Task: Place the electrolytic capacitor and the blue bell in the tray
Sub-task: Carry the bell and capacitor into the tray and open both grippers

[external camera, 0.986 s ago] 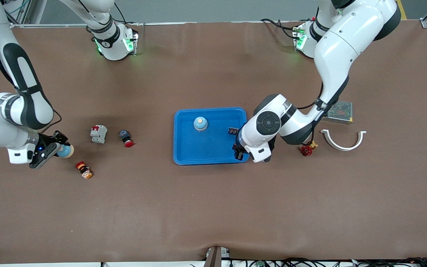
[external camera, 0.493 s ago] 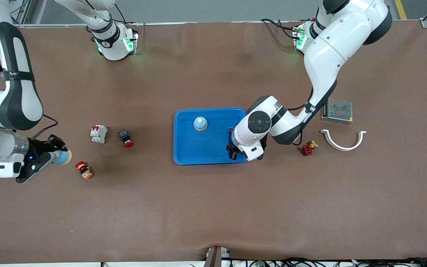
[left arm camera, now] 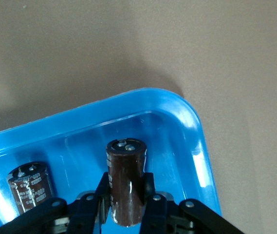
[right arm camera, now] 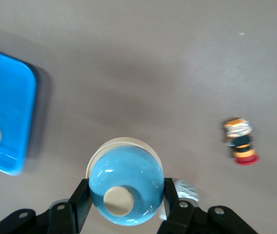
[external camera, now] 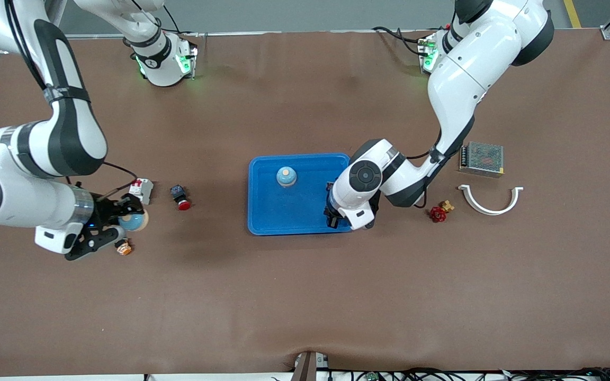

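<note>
Surface: brown table (external camera: 305, 296), front view.
Tray: blue tray (external camera: 262, 211) at mid-table, one blue bell (external camera: 286, 176) in it.
Left wrist view: left gripper (left arm camera: 123, 207) clamped on an electrolytic capacitor (left arm camera: 126, 183) over the tray; second capacitor (left arm camera: 28, 187) rests inside.
Right wrist view: right gripper (right arm camera: 123, 202) clamped on another blue bell (right arm camera: 126, 184) over the table, toward the right arm's end.
</note>
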Robot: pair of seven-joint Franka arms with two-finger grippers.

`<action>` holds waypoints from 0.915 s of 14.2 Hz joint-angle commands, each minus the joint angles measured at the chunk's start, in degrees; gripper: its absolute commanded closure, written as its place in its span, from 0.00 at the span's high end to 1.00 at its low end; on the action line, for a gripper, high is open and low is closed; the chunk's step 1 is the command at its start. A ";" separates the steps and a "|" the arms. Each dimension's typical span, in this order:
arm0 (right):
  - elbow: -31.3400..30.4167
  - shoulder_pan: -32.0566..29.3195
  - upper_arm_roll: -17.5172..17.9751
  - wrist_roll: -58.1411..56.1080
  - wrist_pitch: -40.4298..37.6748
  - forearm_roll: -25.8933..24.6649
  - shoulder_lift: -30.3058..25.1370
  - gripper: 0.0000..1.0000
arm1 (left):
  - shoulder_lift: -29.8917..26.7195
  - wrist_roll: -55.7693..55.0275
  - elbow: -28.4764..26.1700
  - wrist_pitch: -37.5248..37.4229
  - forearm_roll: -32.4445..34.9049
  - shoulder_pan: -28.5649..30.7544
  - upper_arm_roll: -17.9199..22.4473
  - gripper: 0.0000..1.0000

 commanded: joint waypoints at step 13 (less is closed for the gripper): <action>1.03 26.36 -0.57 51.25 15.67 1.13 3.55 0.25 | -3.36 0.31 3.98 -4.51 -0.38 2.08 0.24 1.00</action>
